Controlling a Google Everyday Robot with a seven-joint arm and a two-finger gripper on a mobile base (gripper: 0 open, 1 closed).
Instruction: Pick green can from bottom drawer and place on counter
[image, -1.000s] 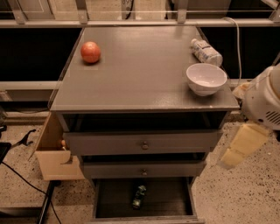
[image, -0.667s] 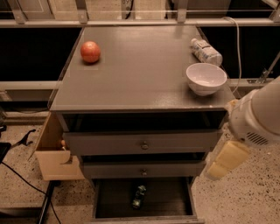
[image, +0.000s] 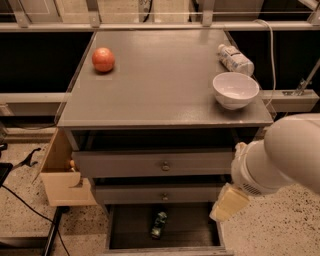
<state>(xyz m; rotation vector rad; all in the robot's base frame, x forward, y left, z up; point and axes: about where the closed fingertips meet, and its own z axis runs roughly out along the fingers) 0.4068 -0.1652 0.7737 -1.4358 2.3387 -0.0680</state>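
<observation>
Where bottom drawer (image: 192, 231) stands open, green can (image: 159, 224) sits inside, small, dark, glinting, left of and slightly below gripper (image: 229, 202); gripper state: open. White bowl (image: 235, 90) on counter (image: 160, 90), above gripper.

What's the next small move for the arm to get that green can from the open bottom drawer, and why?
Probably shift the claw left in view and down toward the green can. The claw hangs by the right edge of the bottom drawer, right of the can and apart from it. The drawer stands open and the can lies exposed inside, so the path looks free.
</observation>
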